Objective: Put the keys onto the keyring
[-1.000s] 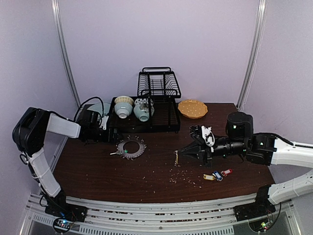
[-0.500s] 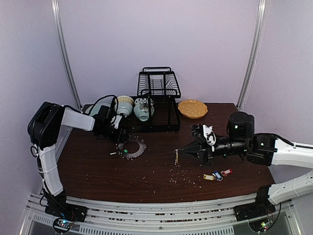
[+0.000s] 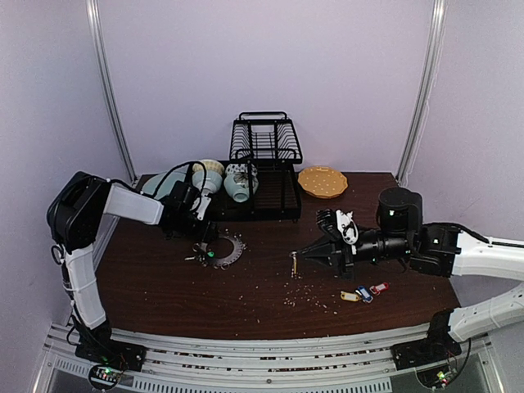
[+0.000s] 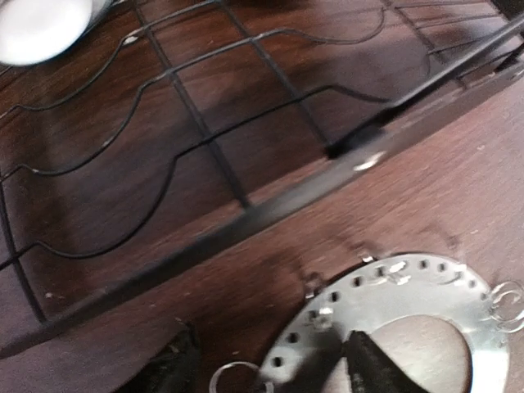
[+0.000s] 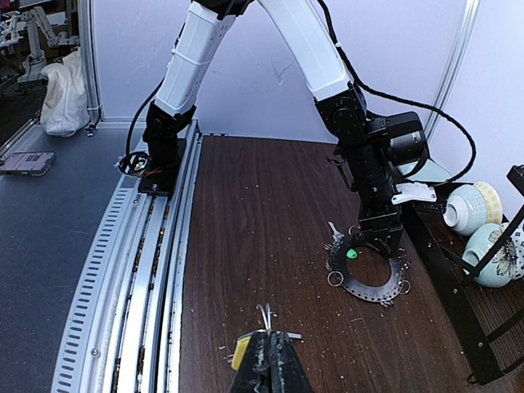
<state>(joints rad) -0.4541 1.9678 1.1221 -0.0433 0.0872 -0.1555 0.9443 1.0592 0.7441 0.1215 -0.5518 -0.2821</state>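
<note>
The dark wooden table (image 3: 147,278) fills the scene. At left, the left gripper (image 3: 201,239) is spread over the keyring (image 3: 236,247), with one finger outside the rim and one at the inner hole. Further right, the right gripper (image 3: 304,255) is clenched on a yellow-tagged key (image 3: 294,264). Three other keys (image 3: 364,293) lie on the table, beside its wrist.

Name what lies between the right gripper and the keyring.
Just bare table, seen in the top and right wrist views; crumbs lie nearer the right gripper.
</note>
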